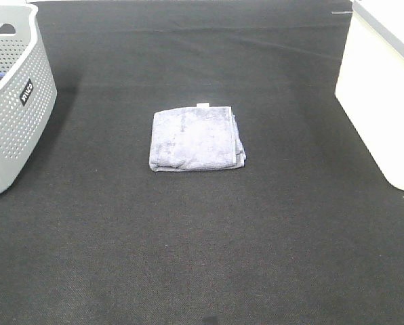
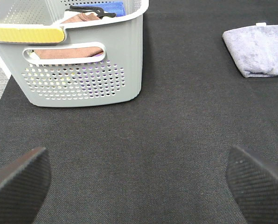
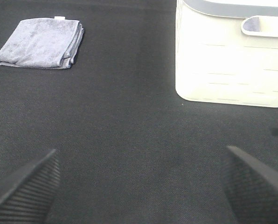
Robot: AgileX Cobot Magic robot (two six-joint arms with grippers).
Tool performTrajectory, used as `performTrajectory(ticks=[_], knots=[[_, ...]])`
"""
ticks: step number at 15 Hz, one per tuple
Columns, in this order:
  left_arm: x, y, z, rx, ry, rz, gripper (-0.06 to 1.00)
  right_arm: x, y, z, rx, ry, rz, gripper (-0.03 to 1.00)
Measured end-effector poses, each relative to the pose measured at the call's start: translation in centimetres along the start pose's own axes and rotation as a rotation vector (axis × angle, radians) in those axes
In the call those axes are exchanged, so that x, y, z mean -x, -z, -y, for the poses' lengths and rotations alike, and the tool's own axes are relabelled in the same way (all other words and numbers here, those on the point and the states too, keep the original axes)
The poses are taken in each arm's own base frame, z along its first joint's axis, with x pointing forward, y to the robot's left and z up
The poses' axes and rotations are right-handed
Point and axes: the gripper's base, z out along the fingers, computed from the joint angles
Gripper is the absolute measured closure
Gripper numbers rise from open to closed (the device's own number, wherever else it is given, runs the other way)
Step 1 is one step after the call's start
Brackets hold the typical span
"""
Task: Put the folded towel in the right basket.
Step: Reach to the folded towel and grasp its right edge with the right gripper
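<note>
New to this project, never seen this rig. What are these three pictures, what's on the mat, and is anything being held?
It is a robot with two arms, each ending in a two-fingered hand. One picture comes from a camera mounted high, looking down on the dark mat; neither arm shows there. The other two come from cameras on the wrists.

On the mat lies the folded towel, flat, between two baskets and touching neither. The grey perforated basket stands on the left and already has cloths in it. The cream-white right basket stands on the right.

Nothing is held. The left hand and the right hand are both open over bare mat, fingers wide apart.
</note>
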Motion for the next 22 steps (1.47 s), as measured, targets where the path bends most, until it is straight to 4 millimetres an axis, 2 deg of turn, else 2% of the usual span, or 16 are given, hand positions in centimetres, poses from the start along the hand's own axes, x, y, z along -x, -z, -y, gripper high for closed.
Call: performTrajectory(ticks=[22], knots=[[0.0,0.0,0.0,0.0,0.0,0.0,-0.03,0.0,0.0,0.0,0.0,0.0,0.0,0.09]])
